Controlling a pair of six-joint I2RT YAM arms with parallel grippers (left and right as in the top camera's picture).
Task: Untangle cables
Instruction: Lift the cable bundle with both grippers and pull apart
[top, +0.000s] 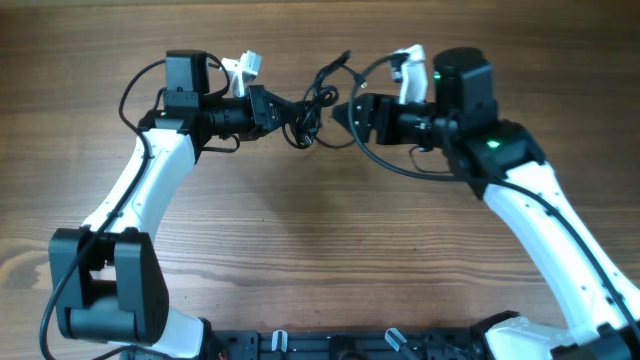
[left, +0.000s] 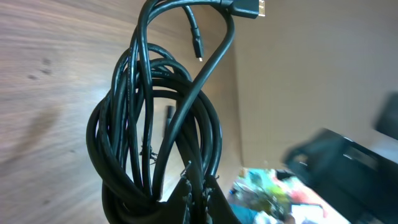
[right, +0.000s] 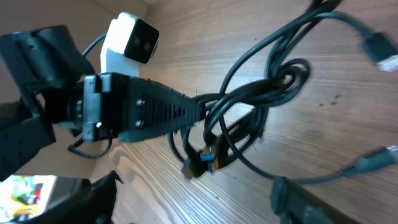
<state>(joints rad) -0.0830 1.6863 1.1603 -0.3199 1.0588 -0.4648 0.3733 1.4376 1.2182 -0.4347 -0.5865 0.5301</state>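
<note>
Clenching the lowest loops, the left gripper (left: 199, 200) holds the cables (left: 155, 137) closest to its own camera: several thin black cords wound into 1 knotted bundle over the wooden table (left: 50, 93). Farther out along the bundle, 2 free ends rise clear of the knot, a slim plug (left: 198, 50) and a wider plug with a silvery tip (left: 247, 7). Beyond them, on the far side of the bundle, the right gripper (top: 345, 112) faces the tangle with its jaws spread and nothing between them, though 1 strand passes just beside a finger.

The cords look light, limp and soft, with rubbery jackets that probably drag on each other, so a pull on the middle of the bundle would likely tighten the knot. The better hold seems to be just behind a free plug, where the cord is stiffer, drawing that end back through its loop while the left gripper anchors the rest.
</note>
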